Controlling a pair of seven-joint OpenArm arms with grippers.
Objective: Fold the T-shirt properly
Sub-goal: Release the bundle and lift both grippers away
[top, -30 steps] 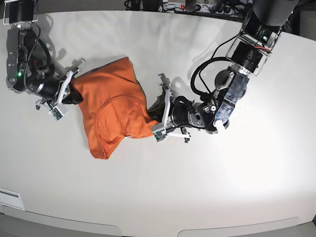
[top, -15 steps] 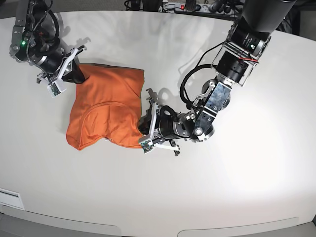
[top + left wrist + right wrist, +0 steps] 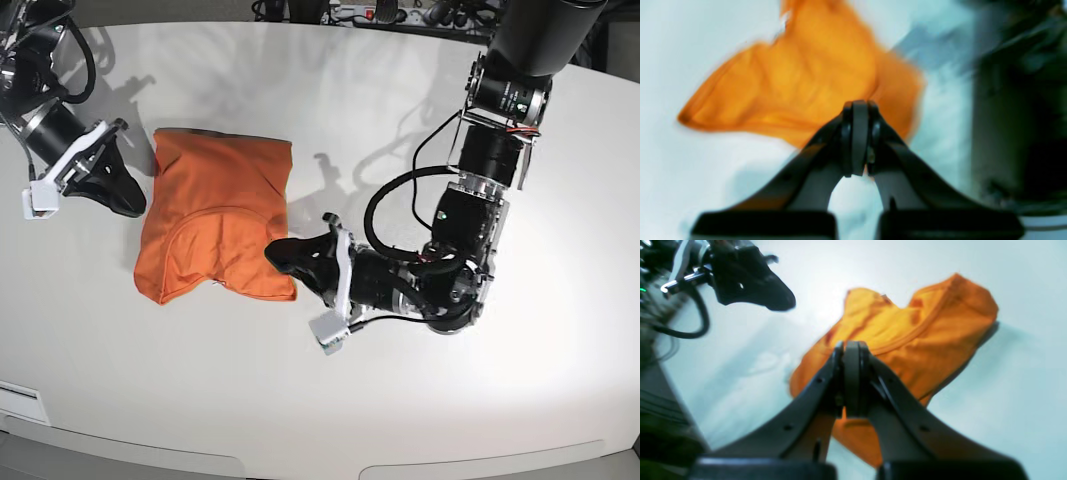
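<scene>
The orange T-shirt (image 3: 215, 210) lies folded into a rough rectangle on the white table (image 3: 520, 400), left of centre. My right gripper (image 3: 135, 208) is shut and empty, just left of the shirt's left edge and apart from it. Its wrist view shows the shut jaws (image 3: 851, 346) raised above the shirt (image 3: 923, 340). My left gripper (image 3: 272, 252) is shut, over the shirt's lower right corner. Its blurred wrist view shows the closed fingertips (image 3: 857, 106) in front of the shirt (image 3: 806, 76) with no cloth seen between them. The left gripper also shows in the right wrist view (image 3: 791, 303).
A power strip and cables (image 3: 380, 12) lie along the table's far edge. A white label (image 3: 20, 405) sits at the front left corner. The left arm's body (image 3: 450, 280) is raised well above the table right of the shirt.
Both grippers have stayed shut and moved up and away from the shirt's corners, the right one outward to the left, the left one back to the right. The shirt stays folded where it was.
</scene>
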